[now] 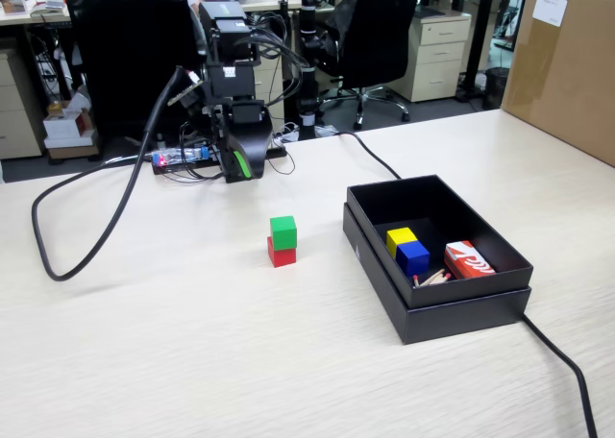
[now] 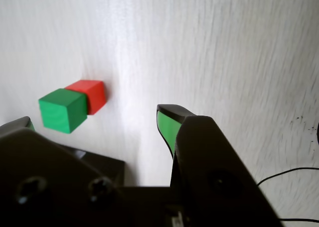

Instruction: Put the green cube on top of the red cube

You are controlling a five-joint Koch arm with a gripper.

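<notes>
The gripper (image 2: 94,120) stood spread and empty: in the wrist view its two tips were set well apart, one with a green pad (image 2: 167,127) at the middle of the picture, the other just peeping in at the left edge, with the green and red cubes showing between them. In the fixed view the gripper (image 1: 240,165) hung folded back near the arm's base at the far side of the table (image 1: 144,361), well clear of the cubes and nearer to the tangle of cables (image 1: 86,217) than to the work.

Outward from there, the green cube (image 1: 282,231) sat on top of the red cube (image 1: 282,255) in the middle of the table, nearer the camera than the arm and to the left of the black box (image 1: 452,313). The two touched face to face. In the wrist view the green cube (image 2: 63,110) hid much of the red cube (image 2: 89,94), which showed beyond it.

Judged from this, the stacking itself looked done and the step in hand was the retreat. The next move seemed to call for little more than keeping the arm away from the stack, since a brush from the jaws could topple it.

Being a cube, the green one had no long axis to speak of. It stood upright, flat on the red one, its sides roughly in line with those below, perhaps turned a touch.

Inside the black box, to the right, lay a yellow cube (image 1: 400,237), a blue cube (image 1: 413,256) and a red-and-white carton (image 1: 469,260), all well apart from the stack.
</notes>
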